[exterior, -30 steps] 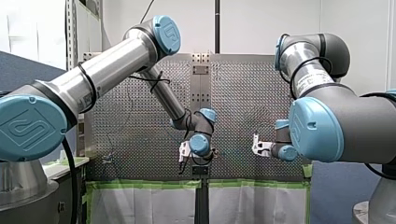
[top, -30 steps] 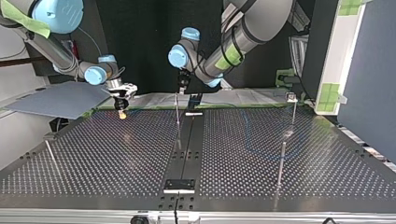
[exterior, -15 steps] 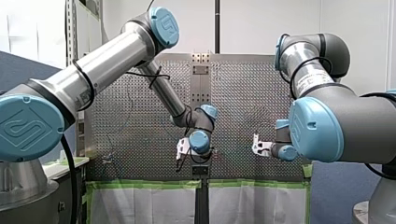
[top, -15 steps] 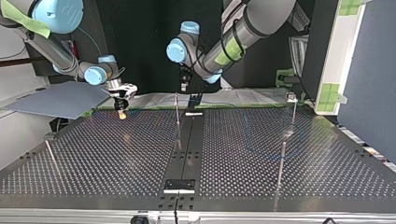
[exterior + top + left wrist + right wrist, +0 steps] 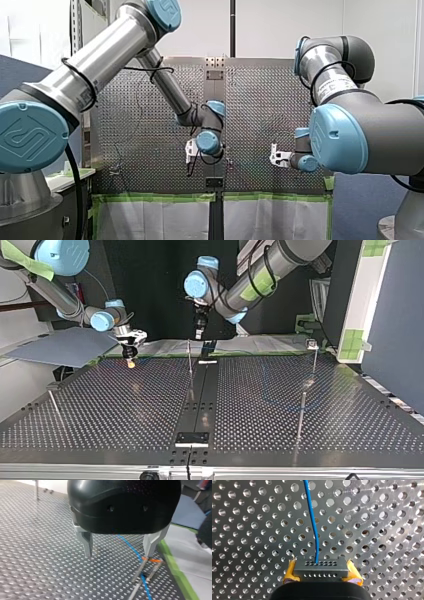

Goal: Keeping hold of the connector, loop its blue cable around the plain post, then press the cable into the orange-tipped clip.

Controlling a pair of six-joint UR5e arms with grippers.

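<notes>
Right gripper clamping connector crosswise, blue cable running straight ahead

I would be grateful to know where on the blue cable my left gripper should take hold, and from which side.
Take the straight stretch of the blue cable just short of the orange-tipped clip. It appears to hang thin in the air above the table, so probably bring the left gripper down from above, its open fingers straddling the cable across its run.
</notes>
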